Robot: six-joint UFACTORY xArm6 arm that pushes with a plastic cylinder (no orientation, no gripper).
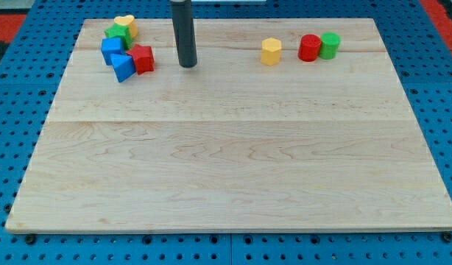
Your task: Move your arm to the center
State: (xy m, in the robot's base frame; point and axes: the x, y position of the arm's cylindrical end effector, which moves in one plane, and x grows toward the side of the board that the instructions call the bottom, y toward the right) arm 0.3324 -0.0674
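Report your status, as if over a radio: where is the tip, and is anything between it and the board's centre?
My tip near wooden board's top, right of red block. Centre lies toward view's bottom. Nothing in the way.

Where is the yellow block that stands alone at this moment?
The yellow hexagonal block stands near the view's top, right of centre, just left of the red cylinder, far right of my tip.
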